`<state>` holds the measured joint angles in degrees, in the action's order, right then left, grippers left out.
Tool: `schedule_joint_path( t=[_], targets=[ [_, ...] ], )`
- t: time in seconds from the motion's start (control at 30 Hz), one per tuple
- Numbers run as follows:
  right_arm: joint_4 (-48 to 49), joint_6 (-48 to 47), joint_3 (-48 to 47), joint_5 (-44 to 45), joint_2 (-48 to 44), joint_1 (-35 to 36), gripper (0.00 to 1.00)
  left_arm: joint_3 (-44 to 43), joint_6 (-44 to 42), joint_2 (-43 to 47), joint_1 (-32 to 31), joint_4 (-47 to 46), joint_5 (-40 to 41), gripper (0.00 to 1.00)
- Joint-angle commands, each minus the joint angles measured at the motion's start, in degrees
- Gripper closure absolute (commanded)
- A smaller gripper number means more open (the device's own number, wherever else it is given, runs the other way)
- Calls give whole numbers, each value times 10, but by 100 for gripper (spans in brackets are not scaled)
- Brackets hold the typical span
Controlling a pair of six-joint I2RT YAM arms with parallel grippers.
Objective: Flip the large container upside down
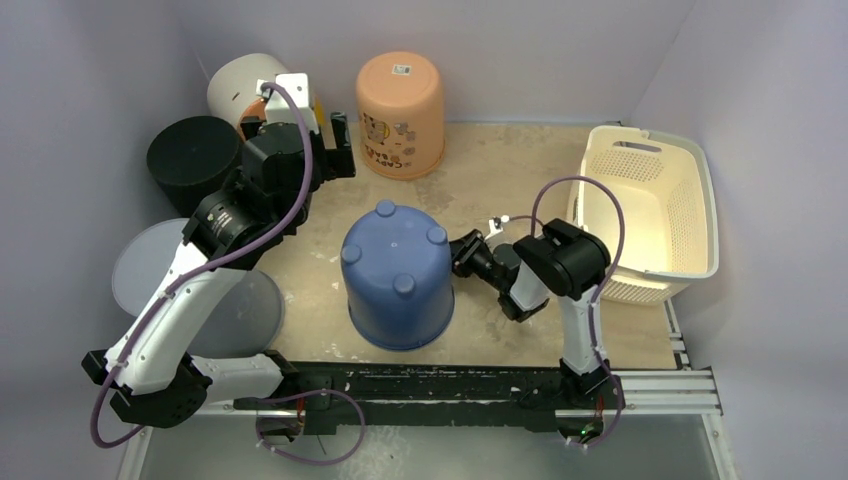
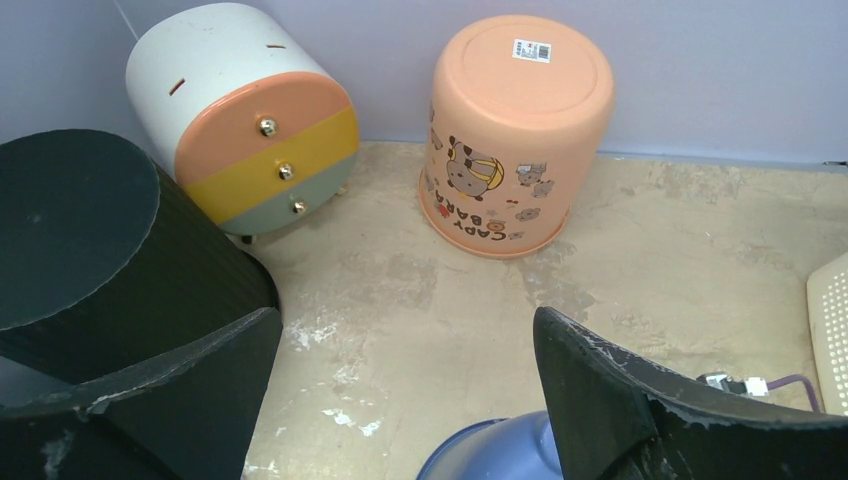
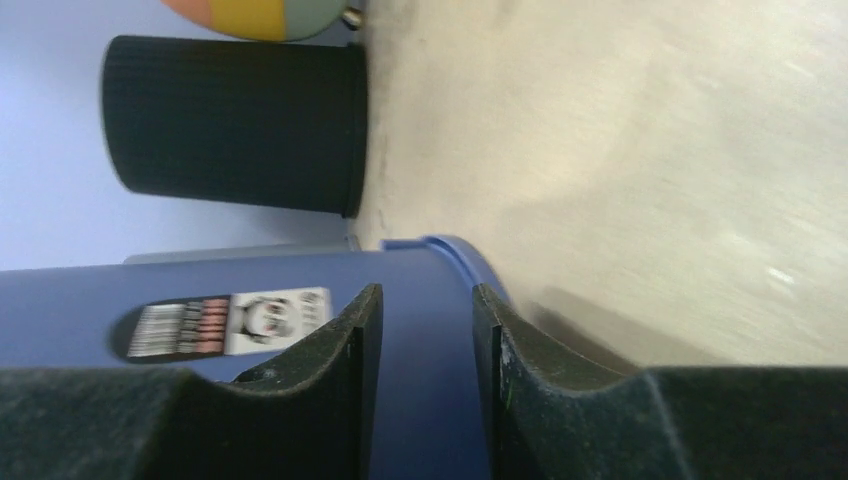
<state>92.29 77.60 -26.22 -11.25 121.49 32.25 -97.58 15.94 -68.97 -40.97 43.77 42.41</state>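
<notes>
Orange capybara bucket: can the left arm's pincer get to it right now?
Probably yes. The left pincer is open and pointed toward the orange capybara bucket, with only bare tabletop between them. The black bin and the little drawer cabinet sit off to one side, not in the path.

Blue container [image 1: 397, 290] was smooth plastic, slight sheen. Black bin [image 2: 80, 230] was matt, finely ribbed. Table top [image 2: 400, 290] looked worn, rough.

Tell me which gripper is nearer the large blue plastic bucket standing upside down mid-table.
Right. The right gripper is close beside the right wall of the large blue plastic bucket; the left gripper hangs farther back, toward the upturned peach plastic bucket.
</notes>
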Motion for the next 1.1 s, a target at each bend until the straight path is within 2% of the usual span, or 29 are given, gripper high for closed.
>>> schedule_joint_path(
  t=[0.0,0.17,0.3,0.37,0.43,0.5,0.53,0.83,1.0,1.07],
  targets=[
    [-7,-113,-48,-10,-84,2,59,4,9,7,-2,-26,-1,7],
    [-256,-253,-117,43,-171,2,50,9,5,10,-2,-26,3,7],
    [-492,-346,-179,153,-238,5,38,9,2,13,-2,-23,6,7],
    [-579,-368,-193,213,-268,6,32,10,0,13,-1,-24,6,7],
    [-656,-388,-202,245,-305,7,21,8,-3,11,-1,-26,6,7],
    [-734,-396,-211,266,-338,9,5,4,-5,4,-1,-28,4,7],
    [-769,-395,-211,274,-357,10,1,2,-6,0,-1,-28,1,7],
    [-1050,-355,-190,344,-535,44,0,9,-7,-16,-1,-55,-24,7],
    [-1173,-271,-191,398,-570,130,0,11,-3,-24,-2,-61,-39,7],
    [-1212,-237,-190,394,-567,162,0,11,-2,-24,-2,-64,-44,7]
  ],
)
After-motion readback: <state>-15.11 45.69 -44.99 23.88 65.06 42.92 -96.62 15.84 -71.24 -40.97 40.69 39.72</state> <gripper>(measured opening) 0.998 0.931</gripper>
